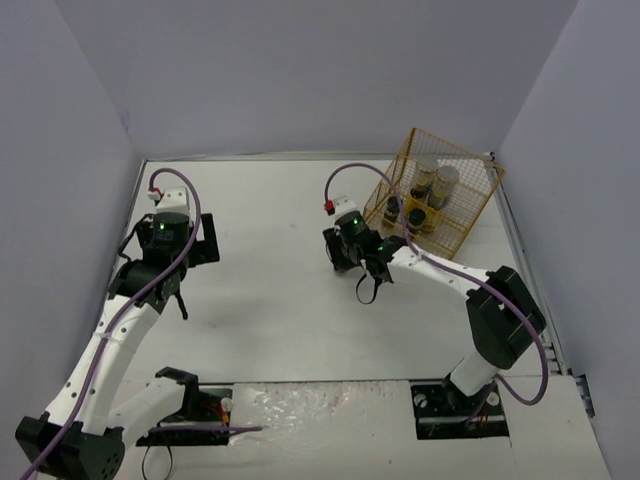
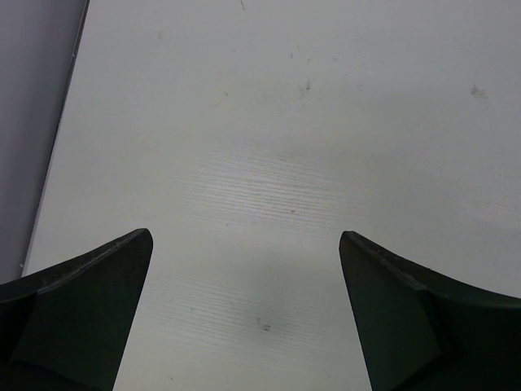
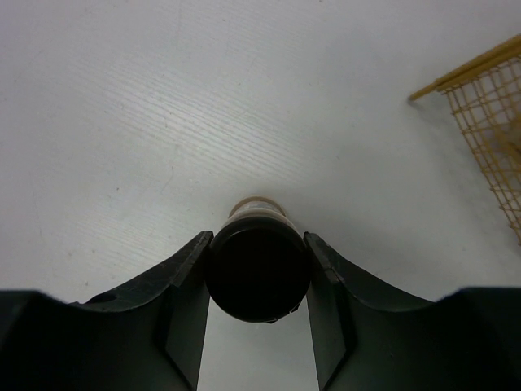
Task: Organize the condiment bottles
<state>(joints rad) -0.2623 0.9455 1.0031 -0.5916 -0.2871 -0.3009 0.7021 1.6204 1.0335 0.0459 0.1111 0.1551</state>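
Grip looks snug: right hand [image 3: 258, 244] clamped on a black-capped jar [image 3: 256, 281]; lift it straight, then carry it to the wire rack [image 1: 470, 215] at one o'clock. Left hand [image 2: 244, 244] gapes.

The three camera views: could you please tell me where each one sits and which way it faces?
Top external: above and behind the bases, looking down on the table; both arms show.
Left wrist: faces down at the table; the open left end effector frames it.
Right wrist: looks down onto a black-capped bottle gripped by the right end effector.
Shared: the gold wire rack appears in top and right wrist views.
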